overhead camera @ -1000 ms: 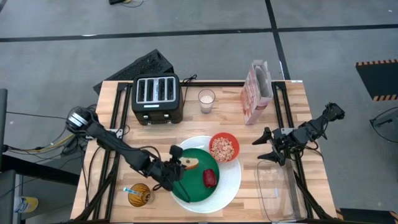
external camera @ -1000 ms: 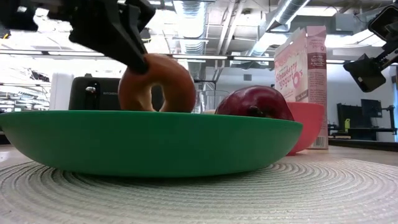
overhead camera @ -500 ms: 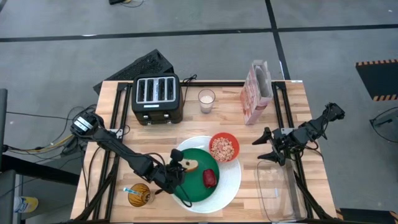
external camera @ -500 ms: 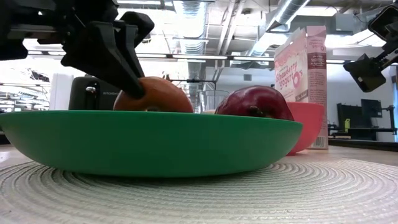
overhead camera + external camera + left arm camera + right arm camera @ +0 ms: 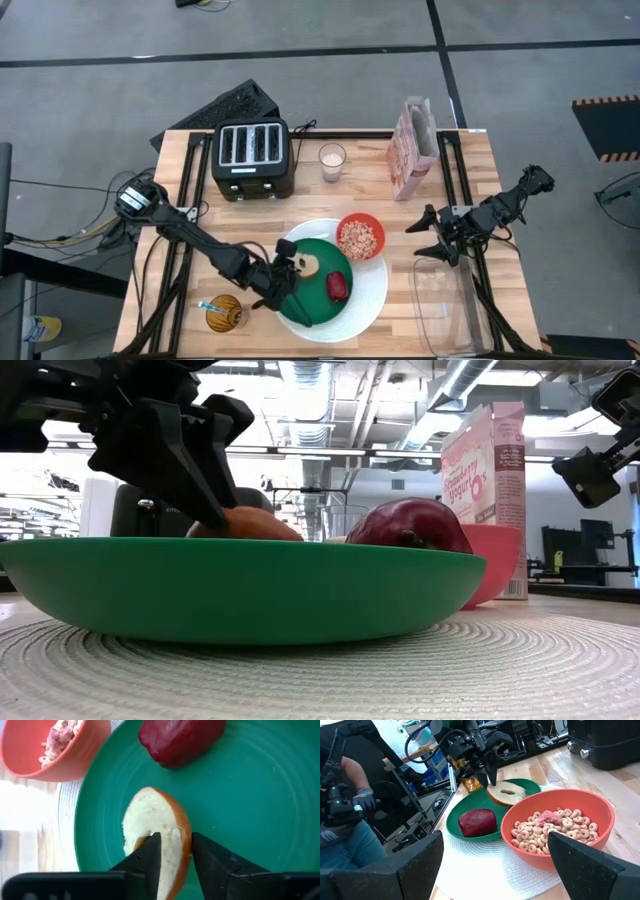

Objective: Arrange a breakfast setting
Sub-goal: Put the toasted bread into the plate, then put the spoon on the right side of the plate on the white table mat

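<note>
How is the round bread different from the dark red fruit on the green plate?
The round toasted bread is pale with a brown crust; the dark-red fruit is deep red all over. The bread lies flat; the fruit sits taller. The left gripper fingers straddle the bread's edge; nothing touches the fruit. Both lie on the smaller green plate.

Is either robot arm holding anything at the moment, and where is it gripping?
The left gripper straddles the bread's rim, apparently letting go; the right gripper holds nothing.
</note>
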